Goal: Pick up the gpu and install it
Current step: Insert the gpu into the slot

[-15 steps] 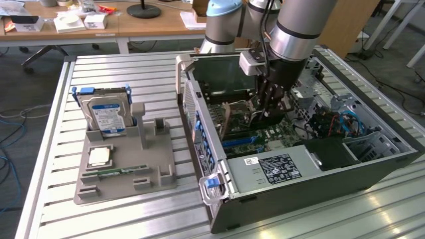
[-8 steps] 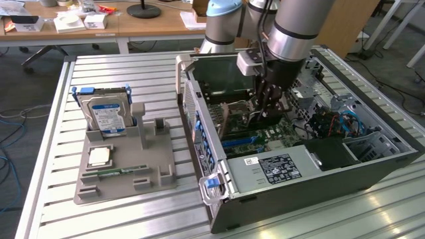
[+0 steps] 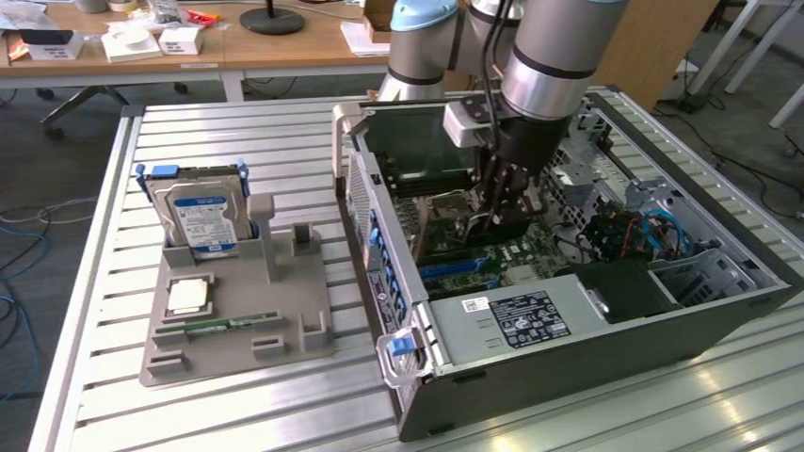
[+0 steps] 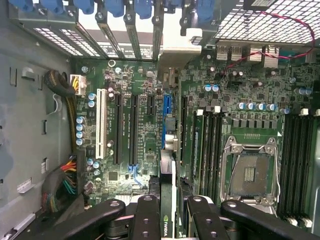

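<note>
black jointed gripper (image 4: 167, 212) is clamped on the gpu (image 4: 167, 185), a thin flat dark card seen edge-on. the card stands upright over the long blue slot (image 4: 163, 112) on the green motherboard (image 4: 125, 165), inside the open grey metal computer case (image 3: 590, 358).

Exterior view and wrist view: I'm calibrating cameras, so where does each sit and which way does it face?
Exterior view: off the arm, raised, looking down into the open computer case; the arm and gripper show.
Wrist view: on the wrist, facing the motherboard; the fingers show, clamped on the gpu.
Shared: motherboard, gripper, case interior.
</note>
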Motion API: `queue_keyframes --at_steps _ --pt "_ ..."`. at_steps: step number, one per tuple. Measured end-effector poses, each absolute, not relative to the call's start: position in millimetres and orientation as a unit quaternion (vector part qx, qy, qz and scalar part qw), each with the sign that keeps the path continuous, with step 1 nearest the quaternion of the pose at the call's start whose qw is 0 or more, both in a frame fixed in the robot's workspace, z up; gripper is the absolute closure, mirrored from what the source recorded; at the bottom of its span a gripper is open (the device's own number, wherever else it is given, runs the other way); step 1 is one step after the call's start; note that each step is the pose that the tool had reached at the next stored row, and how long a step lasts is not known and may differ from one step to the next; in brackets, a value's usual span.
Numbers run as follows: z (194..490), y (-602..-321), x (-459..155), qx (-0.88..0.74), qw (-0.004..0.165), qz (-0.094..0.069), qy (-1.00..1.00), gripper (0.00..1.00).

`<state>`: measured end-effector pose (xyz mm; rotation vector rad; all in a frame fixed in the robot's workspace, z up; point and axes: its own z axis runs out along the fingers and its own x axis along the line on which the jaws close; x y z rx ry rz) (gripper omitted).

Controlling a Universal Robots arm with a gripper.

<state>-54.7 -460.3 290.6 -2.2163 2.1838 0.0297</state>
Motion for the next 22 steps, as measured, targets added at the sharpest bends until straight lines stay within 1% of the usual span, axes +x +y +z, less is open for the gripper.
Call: queue_keyframes --at_steps 7,22 --pt "285.5 -460.3 -56.4 -0.712 0.015 0.01 0.702 0.74" --pt "284.7 -460.2 -65.8 -0.712 0.015 0.01 0.702 0.74"
